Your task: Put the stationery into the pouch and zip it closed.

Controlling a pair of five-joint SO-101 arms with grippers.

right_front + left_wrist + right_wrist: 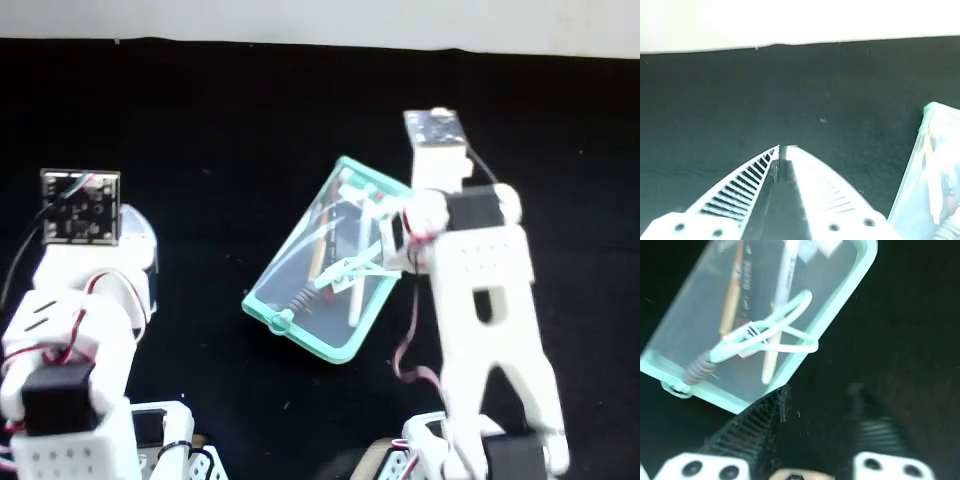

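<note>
Pouch [300, 285]: mint-edged mesh, lying flat abt mid-table on the black table [200, 120], well clear of its far edge
Contents: pens & an orange pencil [732, 295] show through the mesh; white cord loop [785, 325] too, can't tell if it's inside or on top
Long axis: diagonal, from a small tab [281, 320] at the pouch's near-left corner up toward the table's far-right corner
Right gripper [822, 392]: fingers spread, nothing between them, over bare table just beside the pouch's long side facing the table's right edge; pouch lies ahead & off to one side
Left gripper [782, 148]: tips pressed together, empty, well apart from the pouch, which lies toward the right edge from it
Nearer arm: right, clearly
Zip: can't tell if closed; the tab is prob the pull, so I judge the next move runs along that diagonal
</note>
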